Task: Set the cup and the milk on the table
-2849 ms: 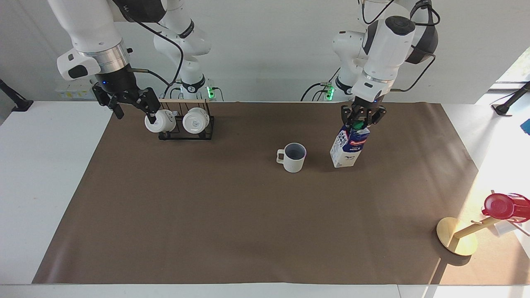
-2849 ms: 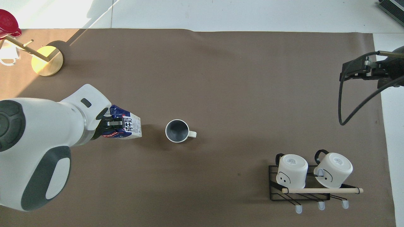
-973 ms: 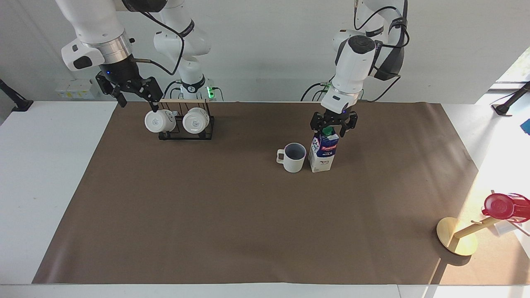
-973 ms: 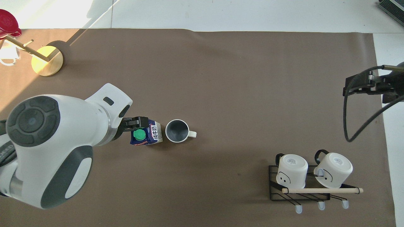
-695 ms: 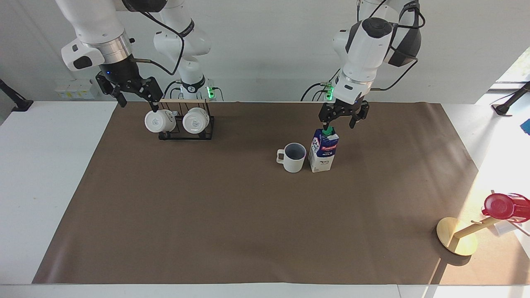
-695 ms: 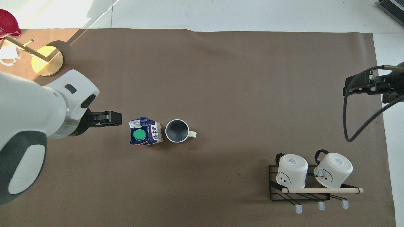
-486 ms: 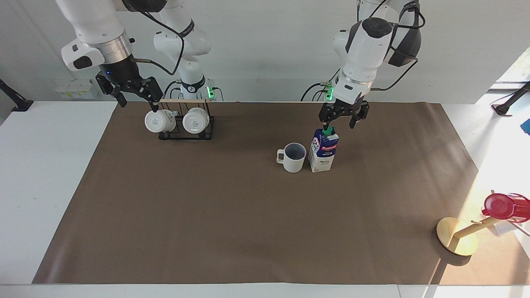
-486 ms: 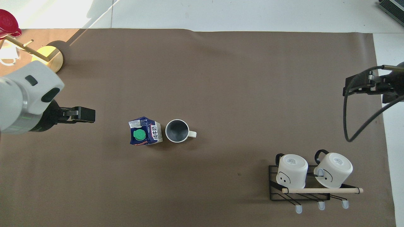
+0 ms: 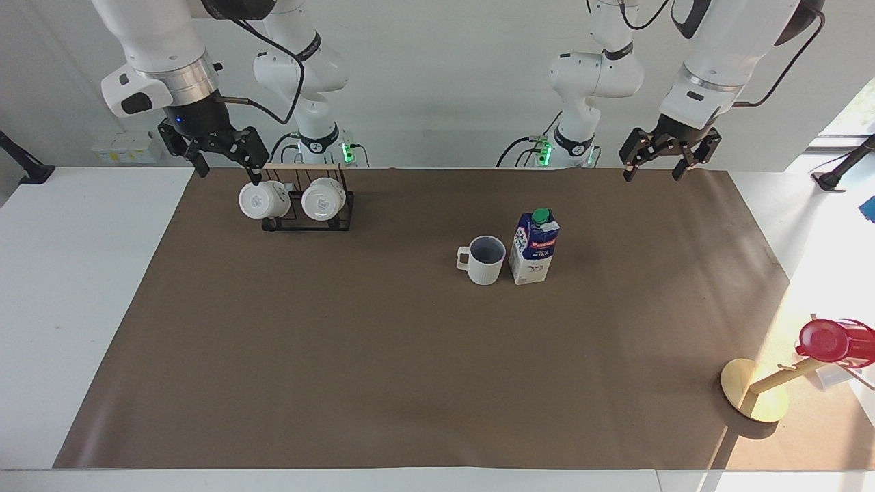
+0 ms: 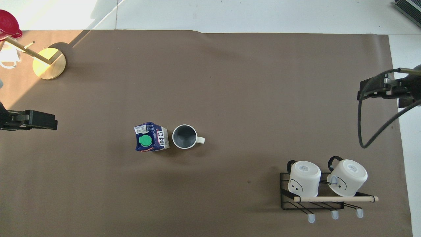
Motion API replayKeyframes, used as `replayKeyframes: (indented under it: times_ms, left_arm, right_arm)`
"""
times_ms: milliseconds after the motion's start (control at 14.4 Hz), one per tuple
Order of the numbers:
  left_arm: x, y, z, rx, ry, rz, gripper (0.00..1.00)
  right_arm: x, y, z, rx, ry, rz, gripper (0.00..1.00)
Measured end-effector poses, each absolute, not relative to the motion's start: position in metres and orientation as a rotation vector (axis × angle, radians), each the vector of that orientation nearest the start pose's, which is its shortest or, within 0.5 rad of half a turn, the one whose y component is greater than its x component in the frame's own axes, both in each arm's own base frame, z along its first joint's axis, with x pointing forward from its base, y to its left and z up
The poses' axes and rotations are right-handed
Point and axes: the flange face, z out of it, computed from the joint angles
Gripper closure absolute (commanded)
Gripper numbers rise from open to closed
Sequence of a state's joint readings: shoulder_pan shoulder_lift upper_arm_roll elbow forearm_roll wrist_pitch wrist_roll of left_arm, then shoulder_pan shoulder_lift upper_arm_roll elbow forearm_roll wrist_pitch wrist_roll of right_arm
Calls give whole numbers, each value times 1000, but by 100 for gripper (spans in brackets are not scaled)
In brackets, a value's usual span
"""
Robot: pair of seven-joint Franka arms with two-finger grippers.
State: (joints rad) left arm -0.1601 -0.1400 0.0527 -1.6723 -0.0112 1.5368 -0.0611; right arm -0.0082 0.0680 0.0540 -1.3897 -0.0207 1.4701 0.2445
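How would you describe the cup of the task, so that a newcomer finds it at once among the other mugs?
On the brown paper sheet covering the table, find the tall milk carton near the middle. The cup stands upright close beside it, toward the right arm's end. Unlike the two white mugs standing upside down on the black rack, it is matte cream with a grey-blue inside.

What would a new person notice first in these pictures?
Probably the milk standing upright beside the cup near the middle of the table, free of both arms. The open left gripper and open right gripper hang raised, the latter above a rack of two white mugs.
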Motion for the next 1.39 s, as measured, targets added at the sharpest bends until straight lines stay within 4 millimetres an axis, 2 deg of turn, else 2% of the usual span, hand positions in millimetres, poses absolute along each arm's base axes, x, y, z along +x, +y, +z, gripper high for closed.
replayKeyframes:
  times_ms: [208,1390]
  left_arm:
    - [502,-40,646,-3158,103,40,0]
    - [498,-49,644,-3152,132,89,0]
  right_arm:
    - [565,22,662,-3140,317,-23,0]
    - [565,22,662,-3140,317,-23,0]
